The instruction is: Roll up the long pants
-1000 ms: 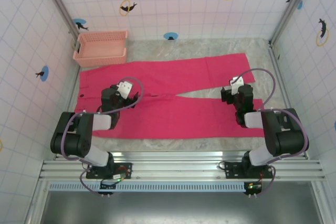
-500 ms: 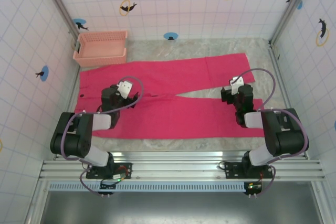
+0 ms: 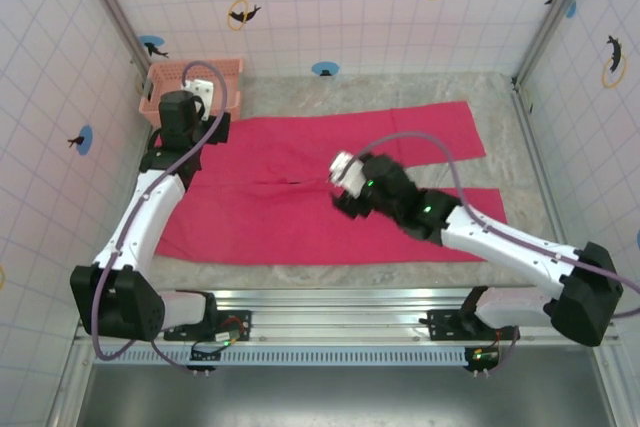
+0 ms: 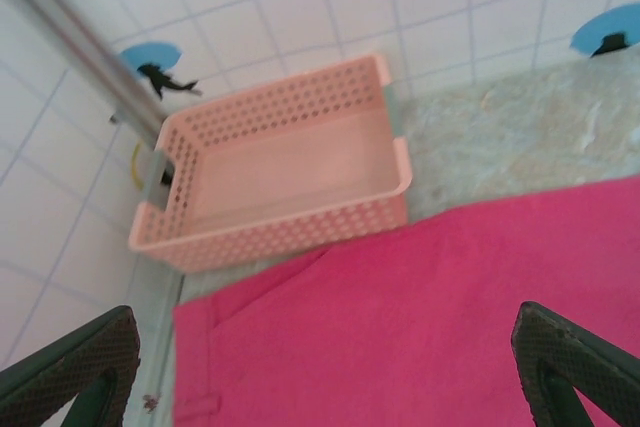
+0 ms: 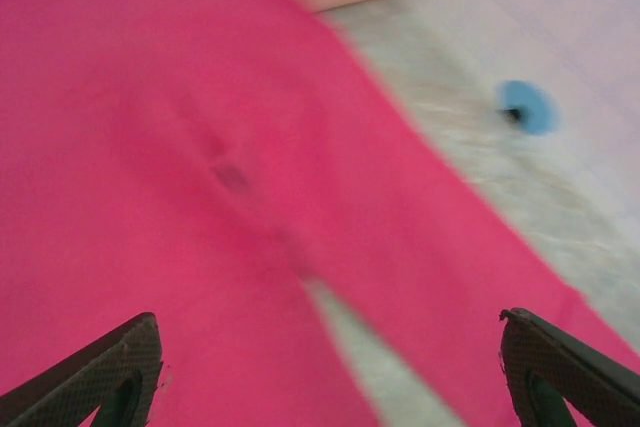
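Left gripper [image 3: 183,105] hangs released, its ribbed black fingers [image 4: 85,367] spread wide with nothing between them. The right gripper [image 3: 350,185] is likewise wide apart and empty, though its wrist view is blurred.

Under both lies the table [image 3: 350,92], a mottled grey stone-like surface boxed in by white tiled walls. Bare table shows ahead of the left gripper and off to its right, beyond the cloth's far edge. A narrow strip runs behind the right gripper, towards the arm bases.

The long pants [image 3: 420,132] lie flat beneath both grippers, plain bright pink-red cloth with straight hems and few creases. The waist end sits under the left gripper. The fork where the two legs part is just below and ahead of the right gripper, with the legs running off to its right, a thin wedge of table between them.

The basket [image 4: 280,237] stands just ahead of the left gripper, pale pink plastic, rectangular, with perforated lattice walls. Its near wall is just beside the pants' far edge, and contact cannot be told. It is backed into the corner post [image 4: 70,37].

A small blue round sticker [image 3: 325,69] sits at the wall's foot, well beyond both grippers.
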